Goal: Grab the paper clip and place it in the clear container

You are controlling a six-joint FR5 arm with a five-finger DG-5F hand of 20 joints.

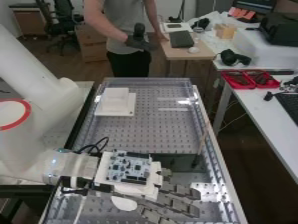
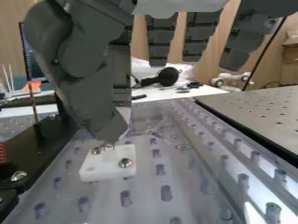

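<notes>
One dark grey, jointed robotic hand [image 2: 83, 65] is hanging low over the bench, its lowest part sitting just above a small white rectangular block [image 2: 106, 170] with shiny round screw heads set in it. A thin, dark, wiry shape, which I am taking for the small metal paper clip [image 2: 111, 146], is showing at the block's far edge, right beneath the hand. Whether it is resting on the block or only standing beside it, I cannot tell. As for the fingers, I cannot tell whether they are released, clenched or grasping the clip

Judging from this, the task is sitting at the picking-up step: the clip is lying at the block and is waiting to be lifted and placed. The next move is calling for a sure pinch on that thin wire, then a straight, gentle lift, so that nothing is catching on the screw heads. A slight miss could be pushing the clip off the block or pressing it flat against the white surface

After that, the hand would be needing to carry the clip to the clear container and let it go well inside the rim. Much around here is looking transparent, with the perforated clear bench plate [image 1: 149, 132] spreading beneath and catching glare, so I am not managing to tell which see-through shape is the container
</notes>
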